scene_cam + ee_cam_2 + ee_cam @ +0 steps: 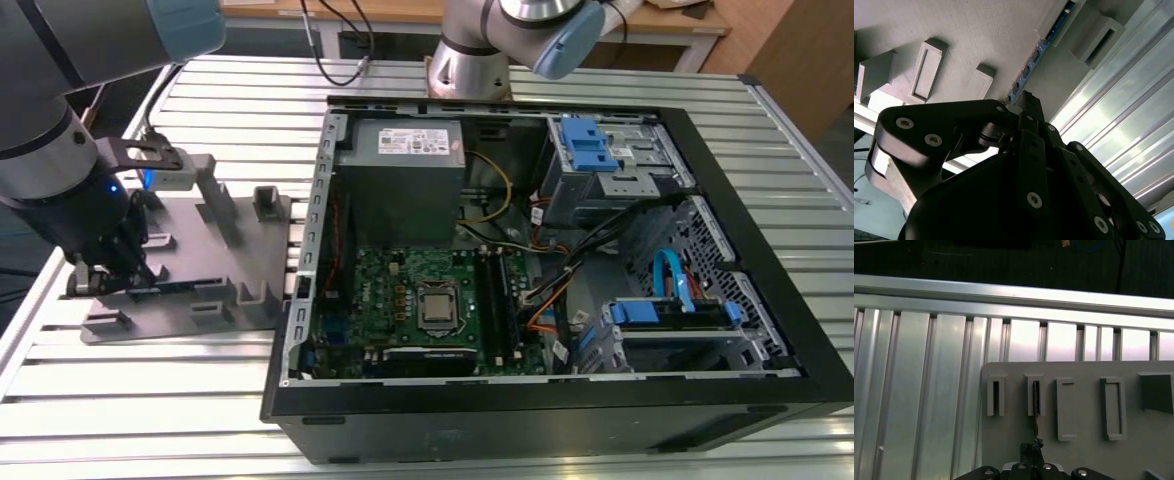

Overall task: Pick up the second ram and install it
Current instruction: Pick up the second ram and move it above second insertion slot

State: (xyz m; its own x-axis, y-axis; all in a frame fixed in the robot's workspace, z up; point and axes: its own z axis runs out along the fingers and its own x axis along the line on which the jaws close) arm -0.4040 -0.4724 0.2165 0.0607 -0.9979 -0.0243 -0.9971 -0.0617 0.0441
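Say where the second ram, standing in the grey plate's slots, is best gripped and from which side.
By its upper long edge, clear of the slotted block, coming straight down from above. The second ram stands on edge in the grey plate, so its two flat faces suit the jaws; the gripper is shut on it there.

table [919,390]: ribbed shiny metal | plate [954,25]: matt textured plastic | gripper [1026,100]: matt black | second ram [1029,66]: glossy edge

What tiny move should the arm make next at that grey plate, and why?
Probably a straight lift away from the grey plate: the gripper looks shut on the second ram, which stands on edge in a slotted block, so pulling sideways might jam it.
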